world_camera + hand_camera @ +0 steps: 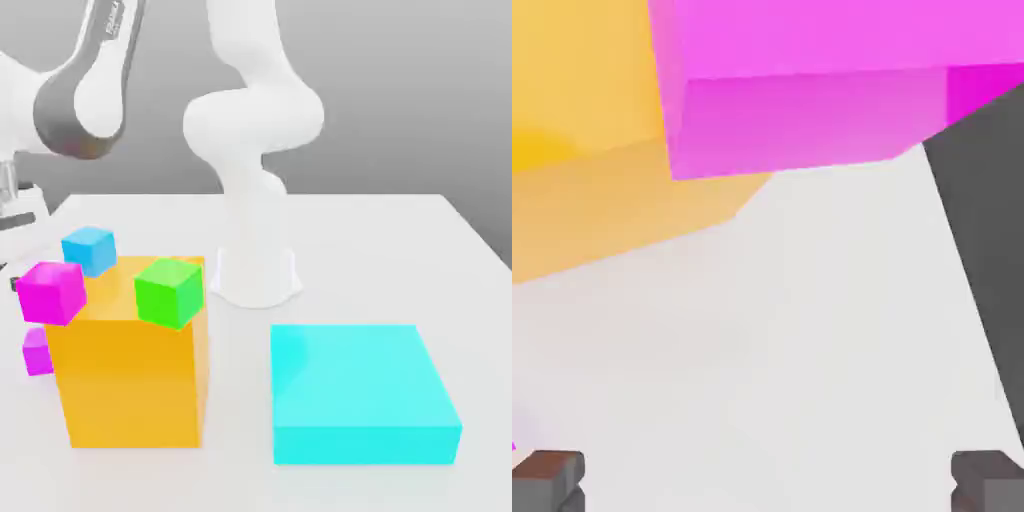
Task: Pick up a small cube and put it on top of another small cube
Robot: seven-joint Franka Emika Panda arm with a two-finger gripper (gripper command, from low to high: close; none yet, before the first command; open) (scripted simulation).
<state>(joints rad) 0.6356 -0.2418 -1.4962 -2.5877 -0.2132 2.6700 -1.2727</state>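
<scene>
So in the exterior view there's one magenta cube (52,291) perched at the top corner of the big orange block (130,380) on the exterior view's left, overhanging the edge, with a second magenta cube (37,351) lower down beside the block on the white table (380,250). A green cube (170,292) and a sky-blue cube (89,249) sit up top too. From the hand view, the gripper (768,480) has its fingers (550,478) spread wide, holding nothing, and the magenta cube (812,80) sits well ahead of the tips, not between them.
</scene>
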